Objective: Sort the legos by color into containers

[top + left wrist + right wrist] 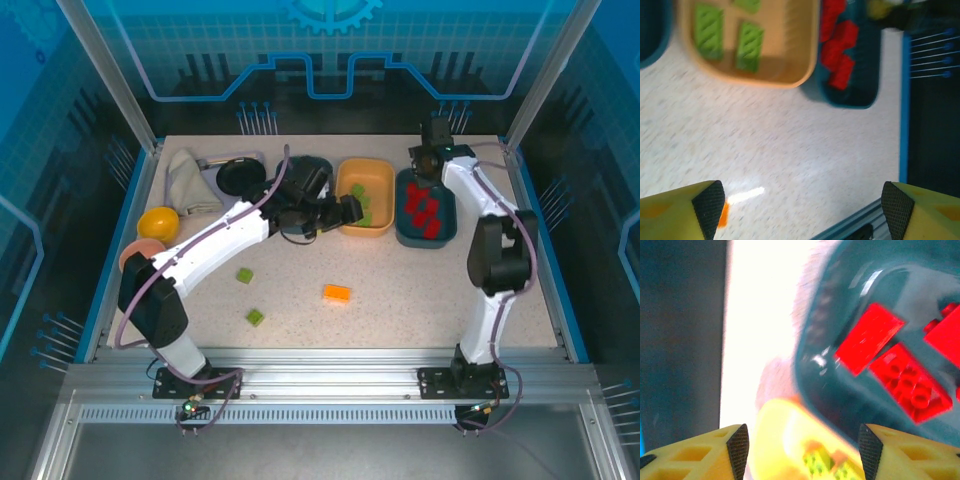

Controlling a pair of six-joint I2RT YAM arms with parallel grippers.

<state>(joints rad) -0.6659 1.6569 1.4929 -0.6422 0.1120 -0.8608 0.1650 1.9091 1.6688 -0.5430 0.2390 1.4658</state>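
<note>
Top external: left gripper [348, 210] spread wide, empty, at nine o'clock of the orange-tan tray [365, 232]. Right gripper [427, 160] gapes empty, twelve o'clock of the teal tray [425, 242] holding red bricks [422, 208]. Orange brick [337, 292] loose at six.

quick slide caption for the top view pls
Left hand open by the orange tray of green legos; red legos in teal tray; three bricks loose on table.
</note>
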